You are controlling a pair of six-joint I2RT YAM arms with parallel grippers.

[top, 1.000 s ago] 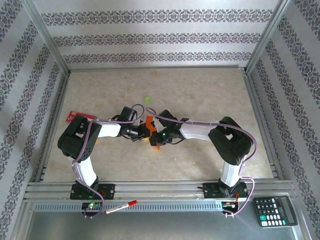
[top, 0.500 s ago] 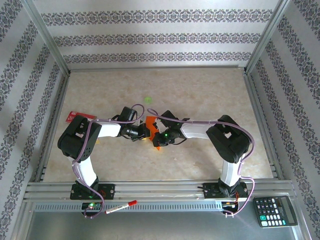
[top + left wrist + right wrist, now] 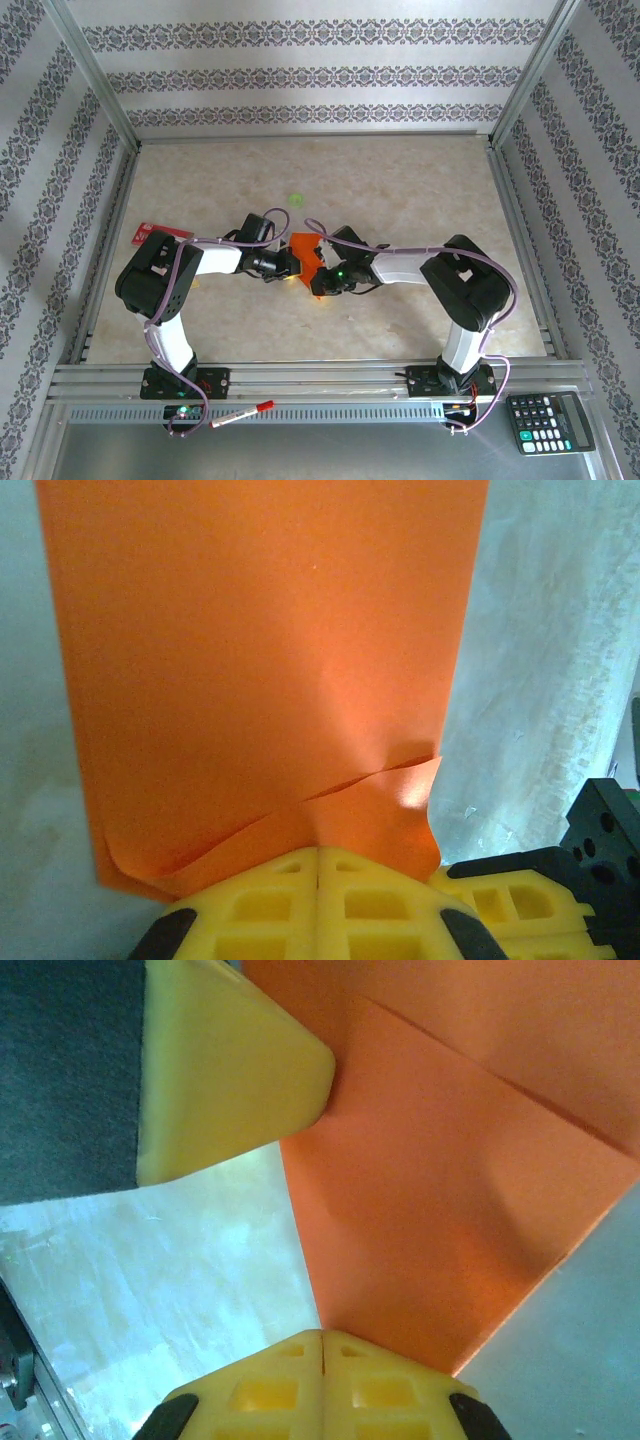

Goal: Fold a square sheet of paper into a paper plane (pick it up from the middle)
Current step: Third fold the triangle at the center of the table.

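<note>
The square sheet of paper [image 3: 304, 247], bright orange and creased, lies on the table between my two grippers. In the left wrist view the sheet [image 3: 260, 660] lies wide, and its crumpled lower edge is pinched in my left gripper [image 3: 318, 852], whose yellow jaws are shut. My right gripper [image 3: 322, 1336] is shut on a corner of the folded sheet [image 3: 440, 1220]. In the top view the left gripper [image 3: 290, 266] and the right gripper [image 3: 319, 281] nearly touch. One of the left gripper's fingers [image 3: 230, 1070] shows close by in the right wrist view.
A small red card [image 3: 150, 232] lies at the table's left edge and a green spot [image 3: 296, 200] lies behind the grippers. A red-capped pen [image 3: 240, 413] and a calculator [image 3: 548, 421] rest in front of the aluminium rail [image 3: 320, 378]. Patterned walls enclose the table.
The right gripper has shifted slightly right and pulled its corner along. The orange sheet now stands out more between the two grippers. The left arm has stayed put.
</note>
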